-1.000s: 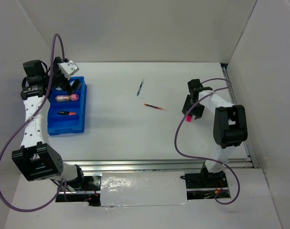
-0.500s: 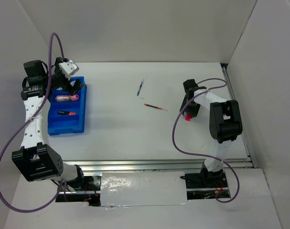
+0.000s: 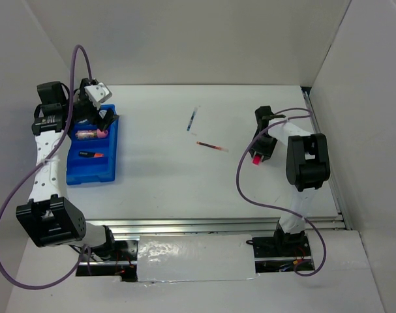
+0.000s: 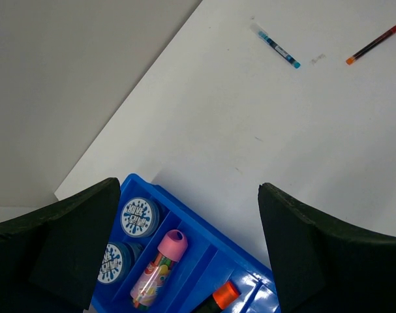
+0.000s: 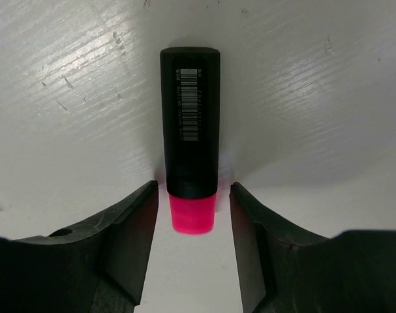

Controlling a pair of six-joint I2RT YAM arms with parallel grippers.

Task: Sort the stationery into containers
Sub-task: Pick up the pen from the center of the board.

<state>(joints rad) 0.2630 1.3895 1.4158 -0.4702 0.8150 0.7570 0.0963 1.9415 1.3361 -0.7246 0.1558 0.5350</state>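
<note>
Compared with half a second ago, the right gripper (image 3: 258,154) is shifted slightly to the right and the left gripper (image 3: 101,109) slightly toward the table's (image 3: 158,169) middle. The right arm is bent low, its fingers spread on both sides of the black-pink highlighter (image 5: 190,130), which lies on the table. The left gripper is held spread wide above the far end of the blue tray (image 3: 113,156).

Mid table (image 3: 158,176) is looking roomy, with only the blue pen (image 3: 192,119) and red pen (image 3: 212,147) lying there, near each other. The blue tray (image 3: 111,150) is hugging the left wall (image 3: 15,65), so that side is getting tight. The right gripper (image 5: 192,195) fingers are straddling the black-pink highlighter (image 5: 190,140), leaving slim gaps either side.
</note>
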